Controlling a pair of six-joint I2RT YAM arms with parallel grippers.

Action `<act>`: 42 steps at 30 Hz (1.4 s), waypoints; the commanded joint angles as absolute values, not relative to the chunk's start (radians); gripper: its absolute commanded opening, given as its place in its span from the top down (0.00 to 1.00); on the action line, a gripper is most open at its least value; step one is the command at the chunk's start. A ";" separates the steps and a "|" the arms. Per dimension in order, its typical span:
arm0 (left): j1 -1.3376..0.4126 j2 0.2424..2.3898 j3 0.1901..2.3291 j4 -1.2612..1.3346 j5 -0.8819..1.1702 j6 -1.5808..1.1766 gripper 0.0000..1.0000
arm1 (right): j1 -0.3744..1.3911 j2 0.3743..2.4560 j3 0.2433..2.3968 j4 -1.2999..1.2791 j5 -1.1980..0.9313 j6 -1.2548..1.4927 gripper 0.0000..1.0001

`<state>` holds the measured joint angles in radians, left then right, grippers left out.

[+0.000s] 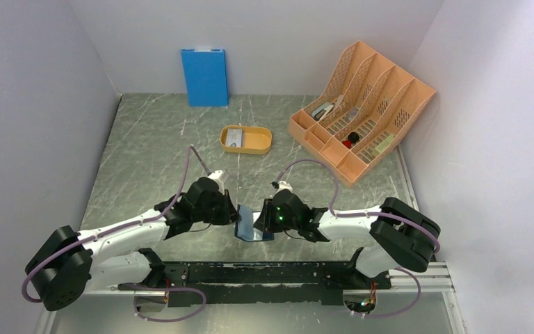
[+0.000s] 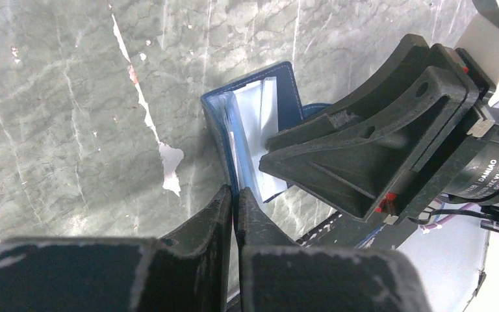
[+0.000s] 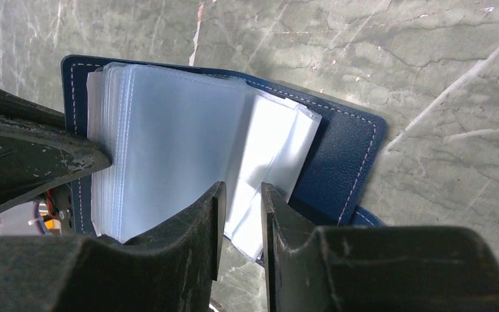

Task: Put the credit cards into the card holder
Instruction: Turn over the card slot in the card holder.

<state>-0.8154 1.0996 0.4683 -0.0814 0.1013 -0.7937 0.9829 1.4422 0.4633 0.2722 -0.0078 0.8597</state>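
Marbled green surface (image 1: pixel 146 153), orange oval tray (image 1: pixel 264 147) holding one credit card (image 1: pixel 234 137), nearer you the open card holder (image 3: pixel 338 162), your left hand (image 2: pixel 234 195) clenched on its edge, right hand (image 3: pixel 239 198) above it, grip unclear.

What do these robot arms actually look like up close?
The left arm and right arm have white tube-like sections between chunky, rounded black joints. A thin purple cable loops along each. The left pincer and right pincer are matte black, each with two scuffed, wedge-shaped fingers. A motor label reads DAMIAO.
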 commanded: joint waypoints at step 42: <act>-0.833 1.121 0.525 -0.124 0.084 -0.858 0.95 | 1.053 1.505 0.646 0.031 0.067 0.807 0.34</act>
